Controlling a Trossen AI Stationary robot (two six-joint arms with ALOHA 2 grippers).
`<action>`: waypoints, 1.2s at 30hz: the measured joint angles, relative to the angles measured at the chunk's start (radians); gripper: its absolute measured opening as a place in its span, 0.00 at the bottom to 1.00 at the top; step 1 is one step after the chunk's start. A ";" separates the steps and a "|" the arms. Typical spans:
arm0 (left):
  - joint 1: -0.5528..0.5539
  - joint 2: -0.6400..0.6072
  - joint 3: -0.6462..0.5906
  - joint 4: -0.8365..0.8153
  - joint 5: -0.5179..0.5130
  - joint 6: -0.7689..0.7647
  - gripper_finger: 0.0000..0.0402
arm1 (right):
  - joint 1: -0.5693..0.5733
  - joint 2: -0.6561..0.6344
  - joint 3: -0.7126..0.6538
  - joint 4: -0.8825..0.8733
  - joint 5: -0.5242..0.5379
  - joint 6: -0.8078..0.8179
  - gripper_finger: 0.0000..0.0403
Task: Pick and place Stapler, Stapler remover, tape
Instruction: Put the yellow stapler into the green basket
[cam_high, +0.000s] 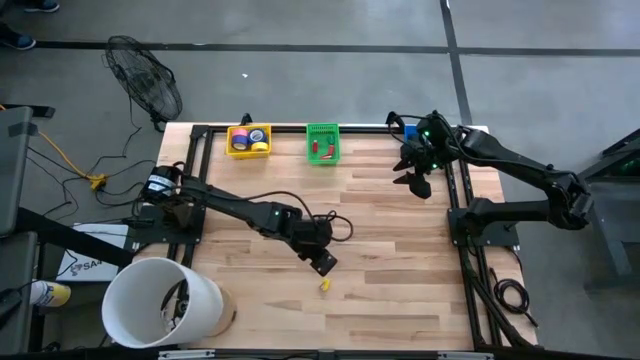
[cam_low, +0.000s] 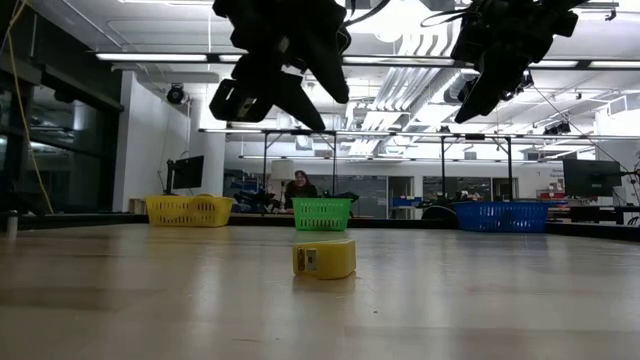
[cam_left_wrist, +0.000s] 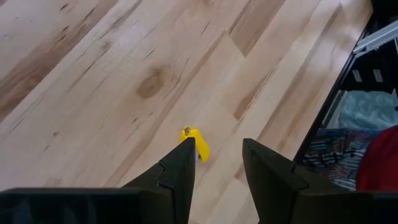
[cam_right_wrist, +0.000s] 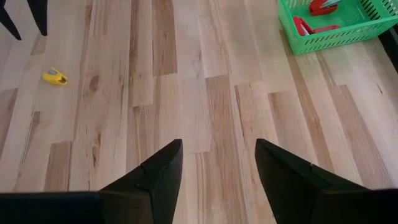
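Ceiling strip lights (cam_low: 200, 57) are glaring overhead at twelve o'clock — silhouetting both arms — while the wooden table (cam_low: 480, 300) is blurring softly toward six o'clock.

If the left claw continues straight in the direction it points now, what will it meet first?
Most likely the small yellow object on the wooden table. The left claw hangs open above it, with the object just ahead of one finger, so it may land slightly beside the gap; depth is unclear.

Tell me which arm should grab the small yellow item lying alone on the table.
Left. The left gripper hangs open just above the yellow item, which shows right between its fingers in the left wrist view. The right gripper hovers far off near the blue basket, empty.
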 joint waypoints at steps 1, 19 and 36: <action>0.000 0.000 0.000 -0.001 0.000 0.002 0.33 | 0.000 0.000 0.000 0.000 0.000 0.000 0.48; -0.035 0.000 0.000 0.004 -0.010 0.044 0.36 | 0.000 0.000 0.000 -0.010 0.000 0.003 0.48; -0.040 0.052 -0.001 0.035 0.039 0.103 0.61 | 0.000 0.000 0.000 -0.010 0.000 0.025 0.48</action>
